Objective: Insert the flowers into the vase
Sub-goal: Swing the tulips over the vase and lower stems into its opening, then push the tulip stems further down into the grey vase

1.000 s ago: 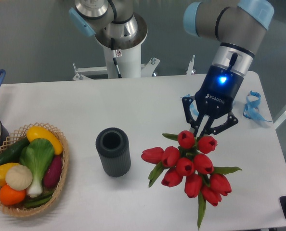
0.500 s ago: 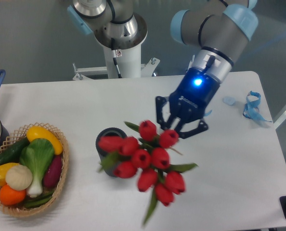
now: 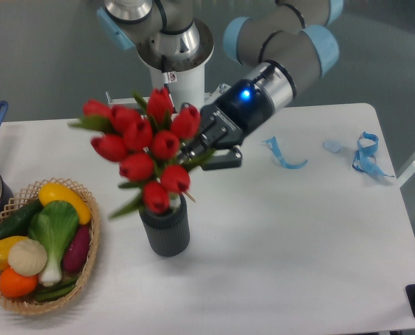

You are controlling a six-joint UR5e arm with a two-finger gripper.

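Flowers (image 3: 143,150) gripped in tool (image 3: 197,152), above vase (image 3: 165,229); blooms hide vase mouth; stems unseen.

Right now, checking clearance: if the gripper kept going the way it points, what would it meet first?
The gripper points left and slightly down, shut on the red tulip bunch. Past the blooms, the line seems to reach the vegetable basket, though depth is unclear.

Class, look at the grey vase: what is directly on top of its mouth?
The flowers, held by the gripper, cover the vase mouth. Stems and the vase interior are hidden.
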